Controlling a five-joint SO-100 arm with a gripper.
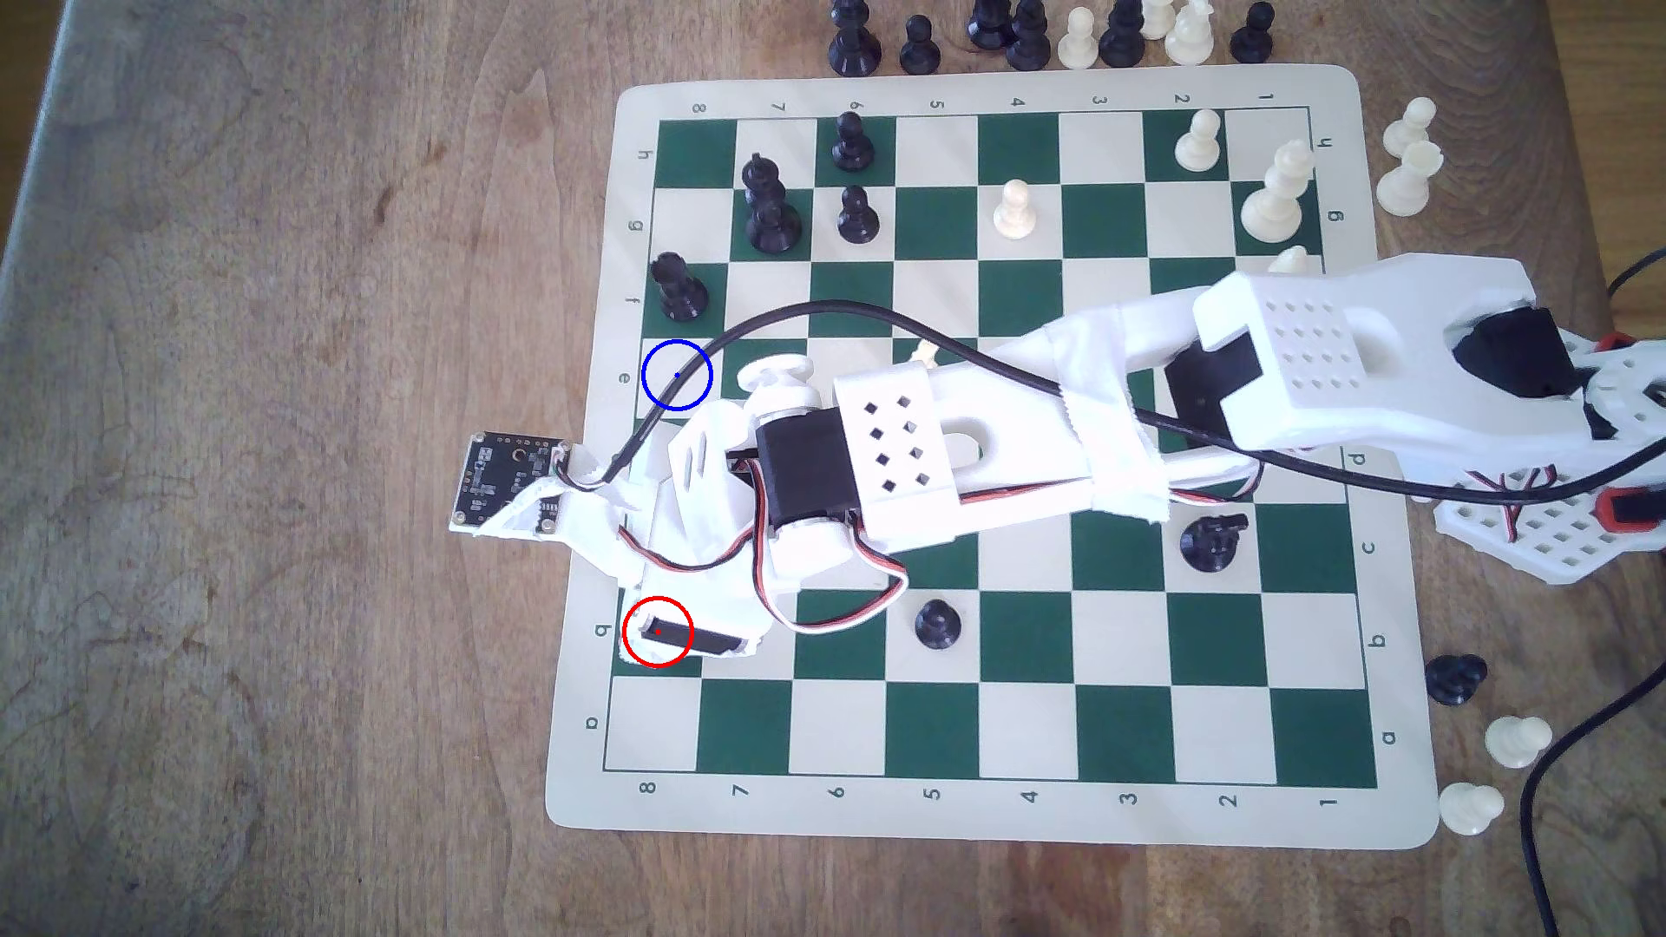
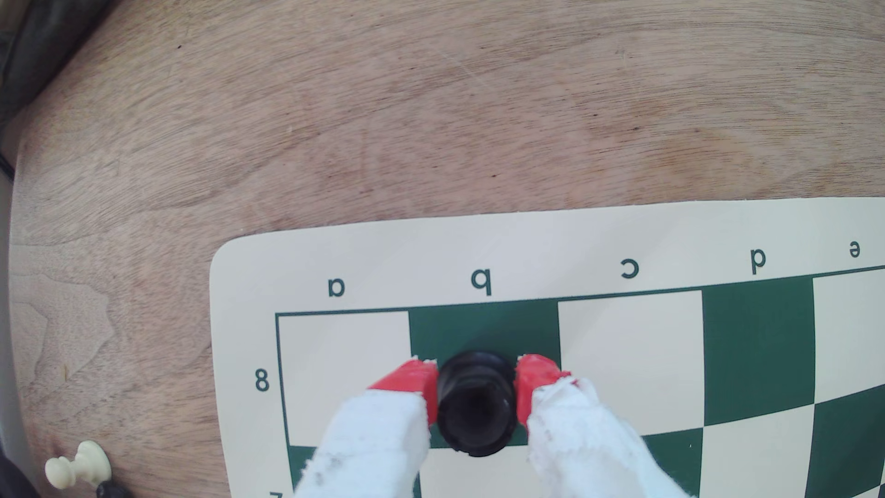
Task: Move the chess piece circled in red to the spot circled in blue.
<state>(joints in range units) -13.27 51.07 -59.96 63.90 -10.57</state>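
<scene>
In the wrist view the chess piece circled in red [image 2: 476, 407], a stout black rook, stands on the green square under the letter b in row 8. My gripper [image 2: 476, 378] is shut on it, and its red fingertips [image 2: 416, 383] press against both sides of the piece. In the exterior view the red circle [image 1: 657, 632] lies over my gripper [image 1: 672, 631], which hides the piece. The spot circled in blue [image 1: 677, 375] is a cream square three squares away along the same board edge. A black cable crosses it.
A black piece [image 1: 678, 288] stands one square beyond the blue spot, and taller black pieces [image 1: 771, 207] stand farther on. A black pawn [image 1: 938, 623] stands three squares to the exterior view's right of my gripper. Spare pieces lie on the wooden table [image 1: 270, 450] around the board.
</scene>
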